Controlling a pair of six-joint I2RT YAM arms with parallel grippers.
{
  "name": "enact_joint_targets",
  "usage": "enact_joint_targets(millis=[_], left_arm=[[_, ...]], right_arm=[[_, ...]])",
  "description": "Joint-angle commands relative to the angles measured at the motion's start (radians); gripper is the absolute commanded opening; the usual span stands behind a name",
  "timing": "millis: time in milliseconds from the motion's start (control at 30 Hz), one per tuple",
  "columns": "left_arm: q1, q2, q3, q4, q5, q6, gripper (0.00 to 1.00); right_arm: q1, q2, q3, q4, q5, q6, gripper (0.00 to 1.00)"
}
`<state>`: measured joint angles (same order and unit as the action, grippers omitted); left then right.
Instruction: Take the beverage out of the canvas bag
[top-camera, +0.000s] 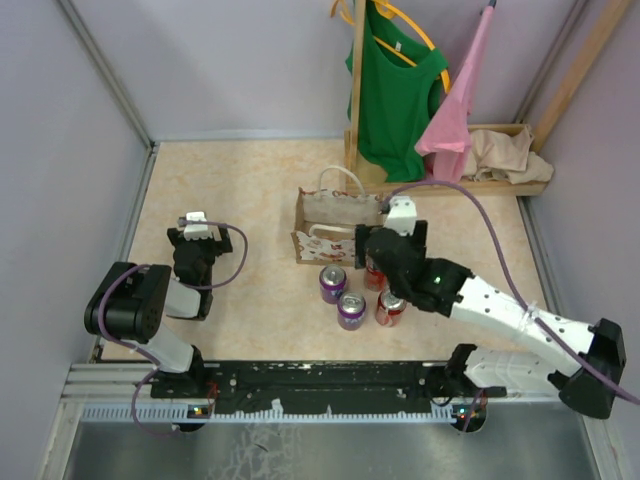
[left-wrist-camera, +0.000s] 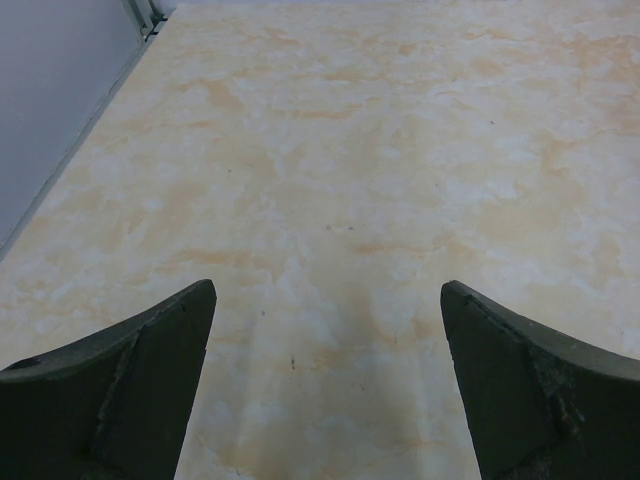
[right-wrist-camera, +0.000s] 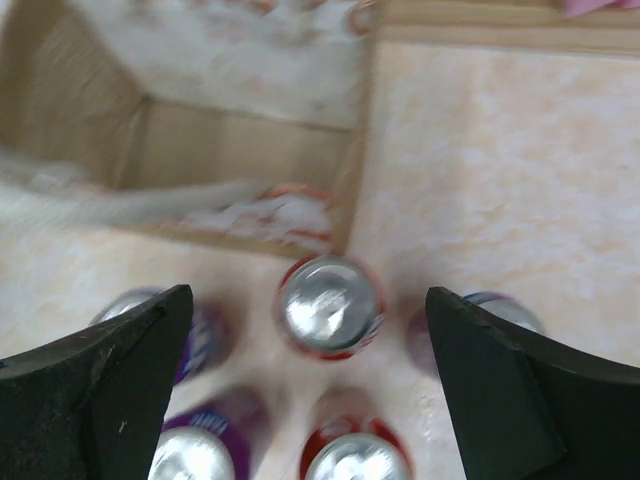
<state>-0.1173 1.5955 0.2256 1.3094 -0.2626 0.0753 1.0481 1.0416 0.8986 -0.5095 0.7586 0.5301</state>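
The canvas bag (top-camera: 333, 226), cream with red floral print and white handles, stands open mid-table. In the right wrist view the bag (right-wrist-camera: 200, 140) shows a bare inside. Two purple cans (top-camera: 332, 283) (top-camera: 351, 310) and two red cans (top-camera: 390, 307) (top-camera: 374, 274) stand just in front of it. My right gripper (top-camera: 380, 260) is open and hovers over the cans by the bag's front right corner. In its wrist view, the gripper (right-wrist-camera: 308, 295) has its jaws wide apart above a red can (right-wrist-camera: 328, 305). The view is blurred. My left gripper (top-camera: 195, 235) is open and empty, left of the bag.
In the right wrist view purple cans (right-wrist-camera: 200, 335) (right-wrist-camera: 195, 450), a red can (right-wrist-camera: 355, 455) and a further blurred can (right-wrist-camera: 490, 315) ring the middle can. A wooden rack (top-camera: 356, 90) with green and pink clothes and a beige cloth (top-camera: 505, 155) stands behind. The left gripper (left-wrist-camera: 328, 290) sees only bare tabletop.
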Motion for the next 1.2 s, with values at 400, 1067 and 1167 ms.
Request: enact_joint_targets(millis=[400, 1067, 1167], left_arm=[[0.001, 0.008, -0.006, 0.037, -0.006, -0.01, 1.0], [0.0, 0.007, -0.006, 0.037, -0.006, -0.01, 1.0], [0.0, 0.007, -0.006, 0.037, -0.007, -0.011, 1.0]], right_arm=[[-0.873, -0.004, -0.047, 0.218, -0.313, -0.115, 0.99], [-1.272, 0.084, -0.2, 0.411, -0.411, -0.069, 0.99], [-1.288, 0.091, -0.205, 0.416, -0.468, -0.068, 0.99]])
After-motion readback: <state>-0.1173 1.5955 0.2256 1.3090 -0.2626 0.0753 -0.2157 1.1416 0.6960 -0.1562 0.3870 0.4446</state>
